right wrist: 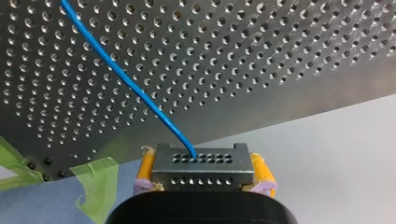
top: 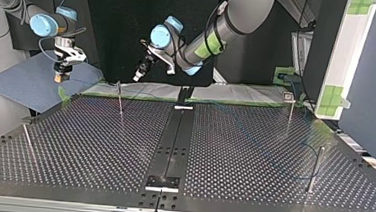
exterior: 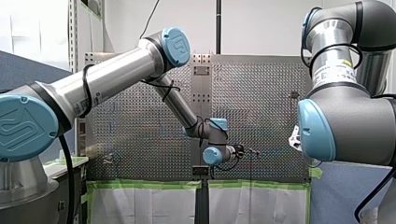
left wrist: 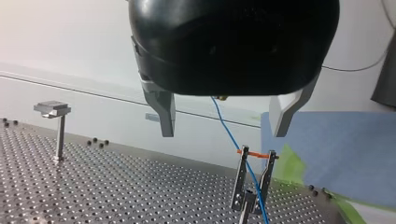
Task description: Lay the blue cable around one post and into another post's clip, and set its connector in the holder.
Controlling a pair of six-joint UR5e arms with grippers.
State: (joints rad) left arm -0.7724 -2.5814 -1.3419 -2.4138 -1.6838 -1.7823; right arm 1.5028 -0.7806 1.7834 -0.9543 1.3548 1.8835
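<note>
My right tool (right wrist: 201, 169) is clamped on the connector (right wrist: 199, 173), a boxy metal block with rows of small holes, squeezed between yellow pads (right wrist: 145, 168). The thin, glossy blue cable (right wrist: 126, 81) leaves the block's face and runs over the perforated metal worktop (right wrist: 280, 60), whose edge carries crumpled green tape (right wrist: 95, 186). My left tool (left wrist: 224, 119) hangs with its blunt metal fingers (left wrist: 164, 114) spread wide, touching nothing. Ahead of it the cable passes between the two prongs of a forked clip post (left wrist: 240, 182), bridged by an orange band (left wrist: 254, 153). In the top view, slim upright posts (top: 316, 167) stand well apart near the worktop's sides.
</note>
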